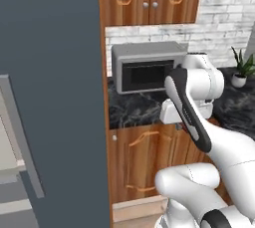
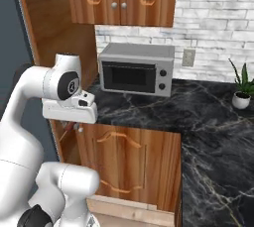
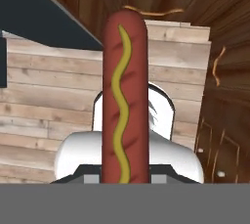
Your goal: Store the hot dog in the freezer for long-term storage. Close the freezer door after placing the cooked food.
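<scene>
Right in front of the hand camera, the long reddish-brown hot dog with a wavy yellow mustard line point(image 3: 124, 96) stands up from the bottom of the view, so it's held in the pincer and sticks straight out past the tips. Can't actually see the fingertips, but I'd say the pincer is pinching the hot dog at its lower end.

Progress-wise, I'd call step 1 done: pickup is sorted. Left to do: 2 things, getting it onto a freezer shelf and shutting the door. The tall slate blue-grey freezer door point(image 1: 55, 97) looks swung open, filling the left of the left base view, with a grey door handle at its lower left.

The white arm is folded in front of the wooden lower cabinets point(image 2: 131, 164), beside the black marble table point(image 2: 208, 122) with the grey microwave point(image 2: 136, 69).
</scene>
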